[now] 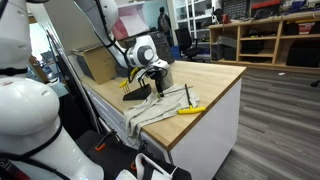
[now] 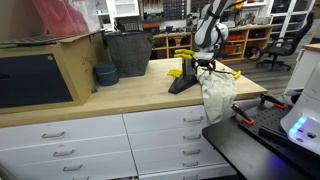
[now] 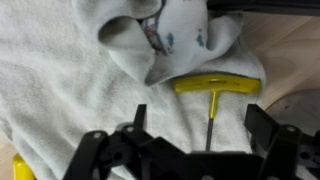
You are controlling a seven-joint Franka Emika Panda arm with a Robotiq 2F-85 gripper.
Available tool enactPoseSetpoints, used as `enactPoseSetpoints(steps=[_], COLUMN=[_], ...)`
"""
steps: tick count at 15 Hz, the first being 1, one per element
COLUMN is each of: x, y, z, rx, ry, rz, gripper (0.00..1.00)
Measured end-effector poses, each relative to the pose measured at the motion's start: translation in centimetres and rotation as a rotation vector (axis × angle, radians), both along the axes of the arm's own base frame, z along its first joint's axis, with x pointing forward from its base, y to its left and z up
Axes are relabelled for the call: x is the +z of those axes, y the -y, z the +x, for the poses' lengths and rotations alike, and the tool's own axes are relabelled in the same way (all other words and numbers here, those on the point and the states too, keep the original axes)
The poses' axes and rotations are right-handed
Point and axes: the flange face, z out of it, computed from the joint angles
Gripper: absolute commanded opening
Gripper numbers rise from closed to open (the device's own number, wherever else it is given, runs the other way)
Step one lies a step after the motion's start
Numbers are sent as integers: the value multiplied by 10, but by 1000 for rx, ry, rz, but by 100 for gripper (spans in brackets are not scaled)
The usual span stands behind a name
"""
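In the wrist view my gripper (image 3: 200, 125) stands open, one dark finger on each side of the frame's lower half. Between the fingers lies the thin metal shaft of a yellow T-handle hex key (image 3: 215, 84), resting on a crumpled white towel (image 3: 70, 80); the fingers do not touch it. The towel is bunched into a fold with a printed patch at the top. In both exterior views the gripper (image 1: 157, 80) (image 2: 206, 67) hangs just above the towel (image 1: 150, 112) (image 2: 218, 92), which drapes over the wooden countertop's edge. A yellow tool (image 1: 188, 109) lies on the towel.
A black wedge-shaped stand (image 2: 182, 84) and another yellow-handled tool (image 2: 178, 71) sit beside the towel. Farther along the countertop (image 2: 120, 95) are a black bin (image 2: 128, 52), a blue canister (image 2: 105, 74) and a cardboard box (image 2: 40, 70). A cardboard box (image 1: 98, 65) stands behind the arm.
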Motion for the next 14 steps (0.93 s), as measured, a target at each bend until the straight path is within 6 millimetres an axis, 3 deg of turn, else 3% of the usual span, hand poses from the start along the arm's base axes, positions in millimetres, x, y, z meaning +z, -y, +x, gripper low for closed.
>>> enactPoseSetpoints(steps=[5, 9, 10, 11, 12, 14], x=[1, 1, 1, 1, 1, 0], y=[-12, -14, -14, -14, -14, -11], z=[22, 24, 24, 24, 24, 23], rx=[22, 28, 29, 30, 30, 28], ry=[12, 11, 10, 10, 9, 6], rz=[-7, -8, -8, -8, -8, -11], gripper=[36, 5, 49, 44, 45, 58])
